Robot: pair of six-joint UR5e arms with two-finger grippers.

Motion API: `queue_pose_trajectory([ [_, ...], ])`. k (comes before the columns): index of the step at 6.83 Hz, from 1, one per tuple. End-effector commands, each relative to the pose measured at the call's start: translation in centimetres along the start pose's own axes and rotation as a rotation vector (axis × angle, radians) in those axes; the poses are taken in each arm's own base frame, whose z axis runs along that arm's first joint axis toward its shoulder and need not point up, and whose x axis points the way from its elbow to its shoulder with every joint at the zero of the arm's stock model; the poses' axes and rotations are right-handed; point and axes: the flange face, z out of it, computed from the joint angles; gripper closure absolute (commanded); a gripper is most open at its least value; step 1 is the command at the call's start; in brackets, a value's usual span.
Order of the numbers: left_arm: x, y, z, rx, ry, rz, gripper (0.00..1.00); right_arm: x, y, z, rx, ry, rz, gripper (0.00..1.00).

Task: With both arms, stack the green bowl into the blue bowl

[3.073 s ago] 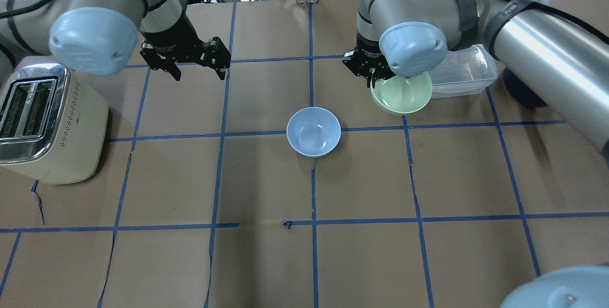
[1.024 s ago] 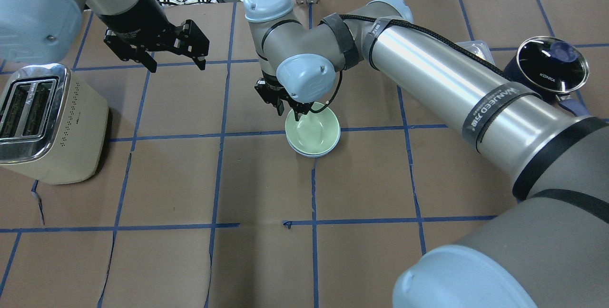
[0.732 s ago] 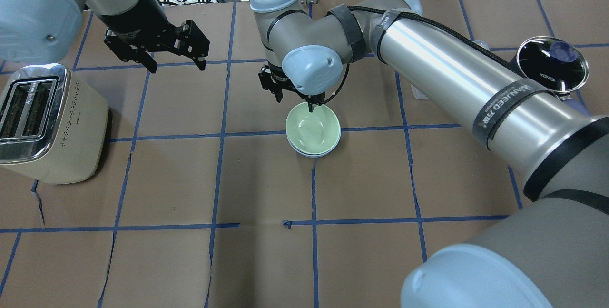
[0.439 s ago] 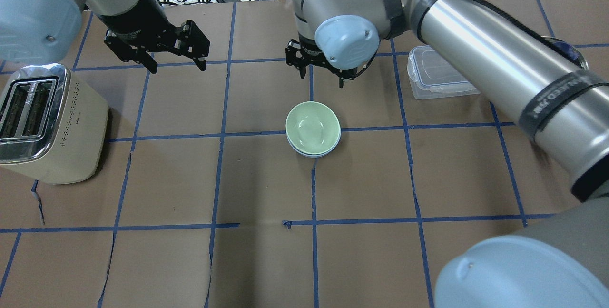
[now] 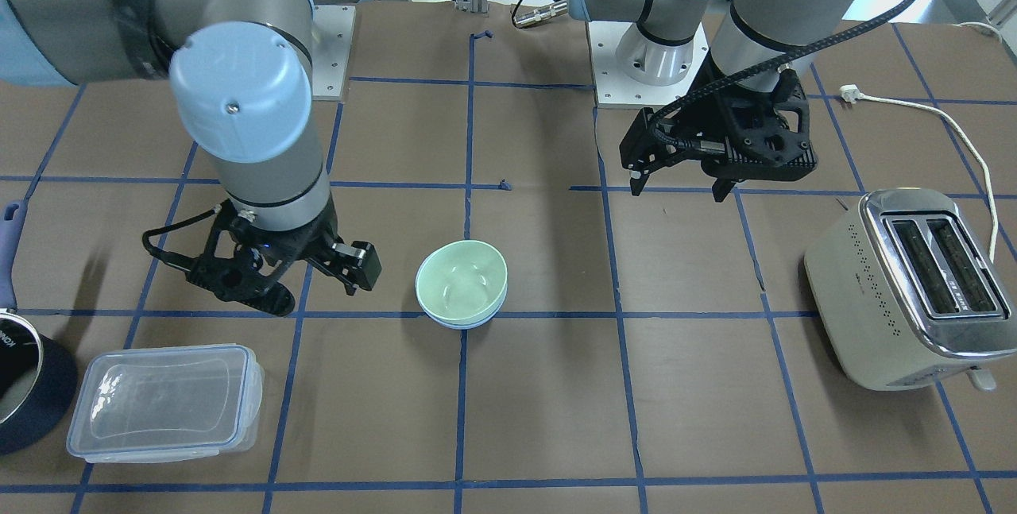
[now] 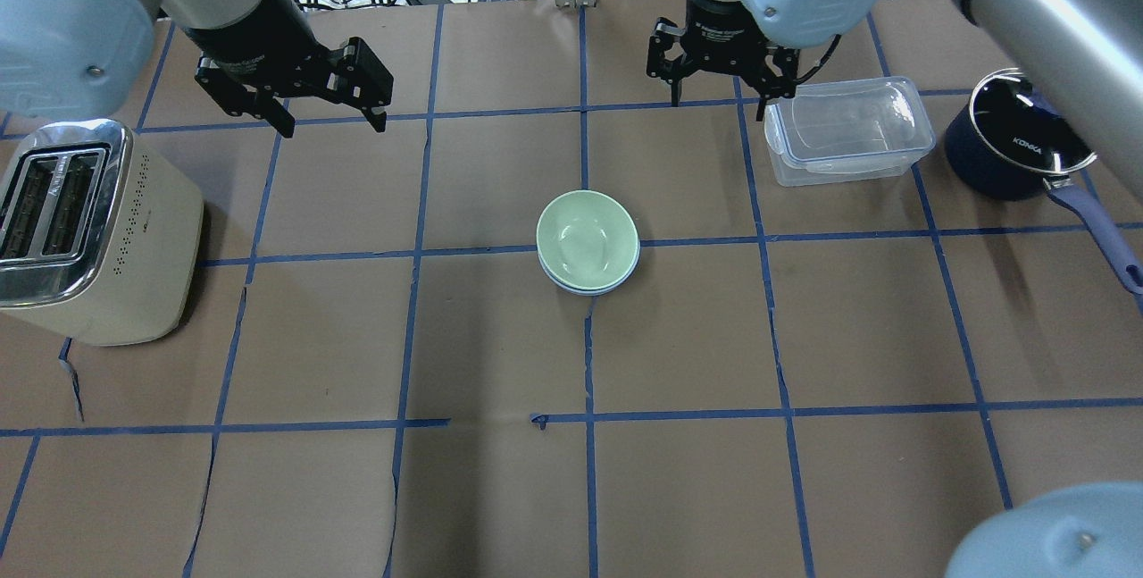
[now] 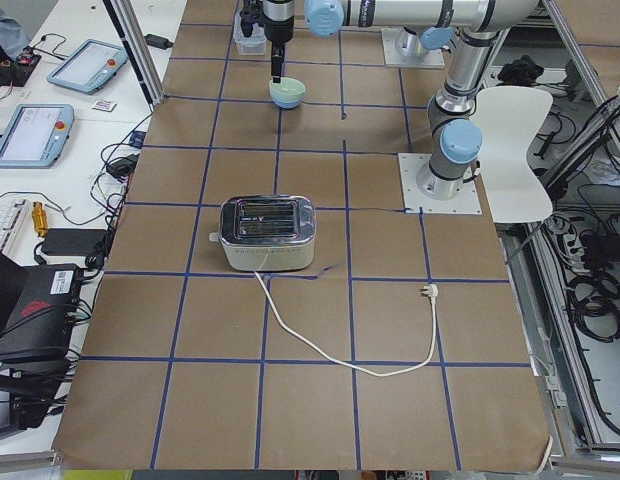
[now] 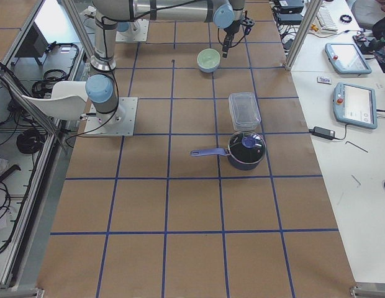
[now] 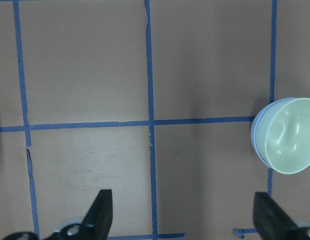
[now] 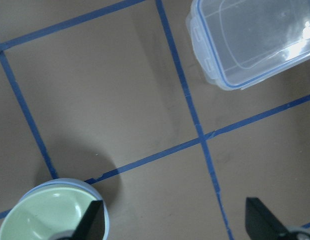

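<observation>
The green bowl [image 6: 585, 234] sits nested inside the blue bowl [image 6: 589, 290] at the table's centre. Only the blue bowl's rim shows under it. The stack also shows in the front view, green bowl [image 5: 462, 280] over blue rim [image 5: 465, 324]. My left gripper [image 6: 332, 118] is open and empty, above the table far left of the bowls. My right gripper [image 6: 720, 104] is open and empty, behind and to the right of the stack. The left wrist view has the green bowl [image 9: 290, 135] at its right edge. The right wrist view has it [image 10: 50, 217] at the bottom left.
A cream toaster [image 6: 89, 230] stands at the left edge, its white cable [image 5: 953, 117] trailing toward the robot's base. A clear plastic container [image 6: 844, 127] lies just right of my right gripper. A dark navy pot [image 6: 1018, 145] with a handle stands beyond it.
My right gripper let go of the green bowl inside the blue bowl, opened, then rose and moved back right toward the clear container. The left gripper rose and moved slightly left.
</observation>
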Motion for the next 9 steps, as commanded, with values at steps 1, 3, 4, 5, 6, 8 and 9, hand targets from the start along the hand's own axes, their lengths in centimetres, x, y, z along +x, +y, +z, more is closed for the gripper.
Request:
queue_pose_trajectory([
  [1,-0.1,0.0,-0.1,0.002,-0.018,-0.012,0.0,5.5,-0.3,-3.9,0.034,-0.005,-0.048,0.0],
  [3,-0.4,-0.1,0.0,0.003,-0.032,-0.011,0.0,8.7,0.0,-3.9,0.002,0.004,-0.218,0.02],
  [4,-0.3,0.1,-0.1,0.004,-0.032,-0.014,0.0,9.6,2.1,-4.6,0.016,-0.021,-0.209,0.02],
  [5,-0.2,0.1,0.0,0.001,-0.026,-0.015,0.0,10.2,4.4,-4.8,0.016,-0.053,-0.204,0.01],
  [6,-0.2,0.0,0.0,0.001,-0.021,-0.017,0.0,10.7,5.4,-3.6,-0.005,-0.064,-0.201,0.01],
  [8,-0.2,0.0,0.0,0.001,-0.021,-0.017,0.0,10.7,6.3,-3.0,-0.003,-0.093,-0.195,0.0],
  [9,-0.2,0.0,0.0,0.001,-0.021,-0.017,0.0,10.8,6.4,-3.0,-0.009,-0.093,-0.193,0.0],
])
